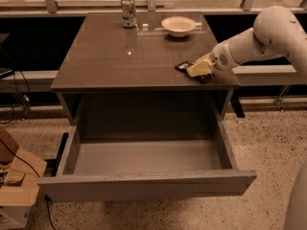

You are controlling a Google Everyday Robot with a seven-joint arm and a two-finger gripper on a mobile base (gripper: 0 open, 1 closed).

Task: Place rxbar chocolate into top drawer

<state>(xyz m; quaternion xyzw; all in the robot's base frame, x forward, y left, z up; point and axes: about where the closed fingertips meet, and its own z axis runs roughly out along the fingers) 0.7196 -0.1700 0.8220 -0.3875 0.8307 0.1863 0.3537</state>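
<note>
The rxbar chocolate (183, 66) is a black flat bar lying on the grey-brown table (120, 56) near its front right corner. My gripper (199, 69) is low over the bar and covers its middle; black ends of the wrapper show on either side of it. The white arm reaches in from the right. The top drawer (144, 186) is pulled wide open below the table's front edge, and I see nothing inside it.
A white bowl (178, 26) and a drink can (127, 12) stand at the back of the table. A cardboard box (17, 176) with cables sits on the floor at the left. A window rail runs behind the table.
</note>
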